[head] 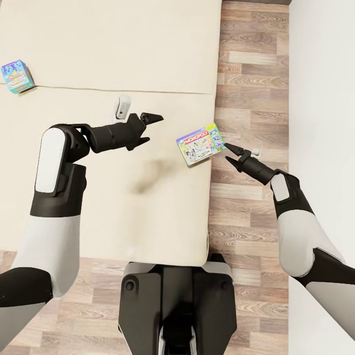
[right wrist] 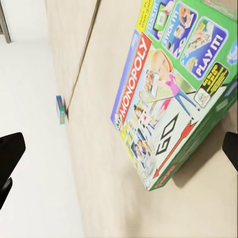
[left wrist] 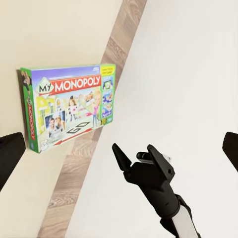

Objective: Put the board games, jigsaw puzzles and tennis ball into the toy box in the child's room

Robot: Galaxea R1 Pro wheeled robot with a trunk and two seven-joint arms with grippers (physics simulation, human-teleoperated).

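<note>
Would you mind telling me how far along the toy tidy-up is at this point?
Nothing looks packed yet. The right gripper, open, is closing in on the Monopoly box at the edge of the bed. The blue game box also lies on the bed, and the left gripper is open and empty.

On the bed (head: pixel 98 49): Monopoly box (head: pixel 200 144) at the right edge, second game box (head: pixel 17 76) far left and farther back. Left claw (head: pixel 146 129) over the mattress, left of Monopoly; right claw (head: pixel 230 153) just right, above the floor (head: pixel 246 98).
</note>
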